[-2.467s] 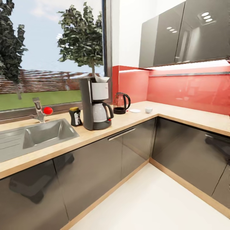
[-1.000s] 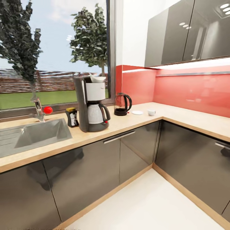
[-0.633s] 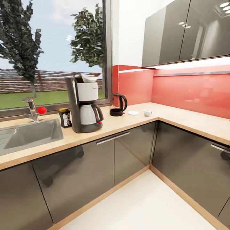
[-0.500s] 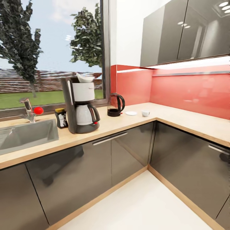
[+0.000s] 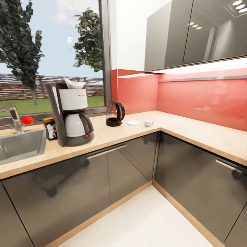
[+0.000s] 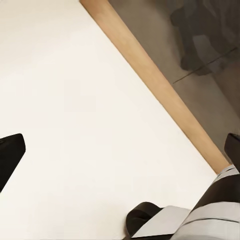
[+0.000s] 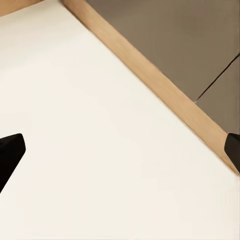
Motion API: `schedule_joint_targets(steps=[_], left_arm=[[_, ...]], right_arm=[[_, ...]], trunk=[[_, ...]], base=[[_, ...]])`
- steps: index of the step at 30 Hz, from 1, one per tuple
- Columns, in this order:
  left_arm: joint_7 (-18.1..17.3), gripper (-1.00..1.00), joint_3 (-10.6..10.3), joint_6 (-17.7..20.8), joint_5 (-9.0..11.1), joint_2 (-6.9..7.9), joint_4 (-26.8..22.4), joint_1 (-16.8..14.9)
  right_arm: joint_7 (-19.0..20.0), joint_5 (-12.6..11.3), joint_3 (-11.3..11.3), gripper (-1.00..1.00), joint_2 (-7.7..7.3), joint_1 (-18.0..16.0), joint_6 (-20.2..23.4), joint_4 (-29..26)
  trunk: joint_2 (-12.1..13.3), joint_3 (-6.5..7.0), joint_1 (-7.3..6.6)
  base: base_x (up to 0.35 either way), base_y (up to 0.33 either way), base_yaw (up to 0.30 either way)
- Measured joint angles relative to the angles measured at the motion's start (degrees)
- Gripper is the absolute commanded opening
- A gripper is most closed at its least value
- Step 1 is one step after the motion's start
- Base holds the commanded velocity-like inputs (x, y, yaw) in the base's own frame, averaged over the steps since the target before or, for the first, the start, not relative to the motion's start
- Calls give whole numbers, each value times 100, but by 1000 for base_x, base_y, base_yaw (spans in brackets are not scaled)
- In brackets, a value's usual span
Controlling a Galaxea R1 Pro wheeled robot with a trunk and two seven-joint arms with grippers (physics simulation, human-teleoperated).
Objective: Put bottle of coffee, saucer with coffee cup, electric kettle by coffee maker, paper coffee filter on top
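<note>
Five items are seen shifted left as the camera turns: maker (image 5: 70,116), jar (image 5: 50,128), kettle (image 5: 114,113), saucer (image 5: 133,122), cup (image 5: 148,122) still off it. Both grippers (image 6: 120,165) (image 7: 120,155) are held open, empty.

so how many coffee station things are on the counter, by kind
coffee maker: 1
paper filter: 1
bottle of coffee: 1
electric kettle: 1
saucer: 1
coffee cup: 1
total: 6

Only the camera swung right, nothing on the table actually moved. The coffee maker (image 5: 71,115), electric kettle (image 5: 114,113) and sink (image 5: 20,145) all slid toward the left edge, and more of the right-hand counter run shows now.
</note>
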Motion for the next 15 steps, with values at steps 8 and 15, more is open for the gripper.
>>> schedule_joint_targets(steps=[8,15], left_arm=[[-2,100,0,0,0,0,5,0],[-2,100,0,2,1,1,2,0]], right_arm=[[0,3,9,100,4,0,3,-12],[-1,2,9,100,18,0,4,-12]], trunk=[[0,0,1],[0,0,1]], base=[[18,-31,12],[0,0,106]])
